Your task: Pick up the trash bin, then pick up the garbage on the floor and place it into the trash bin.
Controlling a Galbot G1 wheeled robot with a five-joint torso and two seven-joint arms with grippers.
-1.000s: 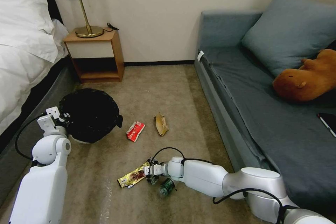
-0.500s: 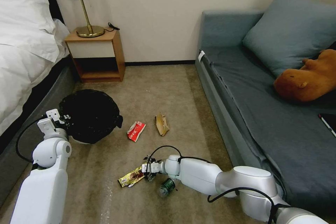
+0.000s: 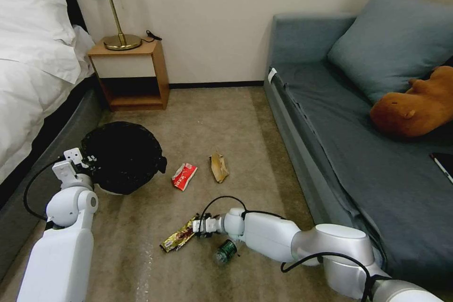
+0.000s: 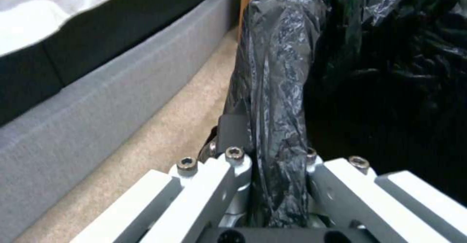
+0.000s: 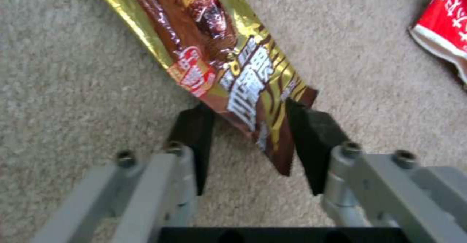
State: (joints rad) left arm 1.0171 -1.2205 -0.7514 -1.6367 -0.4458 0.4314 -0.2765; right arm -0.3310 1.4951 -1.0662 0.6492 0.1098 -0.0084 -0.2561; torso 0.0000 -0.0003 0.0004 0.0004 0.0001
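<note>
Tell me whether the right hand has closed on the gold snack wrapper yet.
Not closed. The right hand is still closing, its two black fingers straddling the gold snack wrapper's end with gaps showing either side.

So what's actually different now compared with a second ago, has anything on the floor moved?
The right gripper has slid along the carpet from beside the small bottle toward the gold-brown snack wrapper; its fingers now straddle the wrapper's end and are closing on it. The wrapper has turned a little; the bottle, red-and-white packet and tan paper wrapper lie as before. The left gripper stays clamped on the trash bin rim.
</note>
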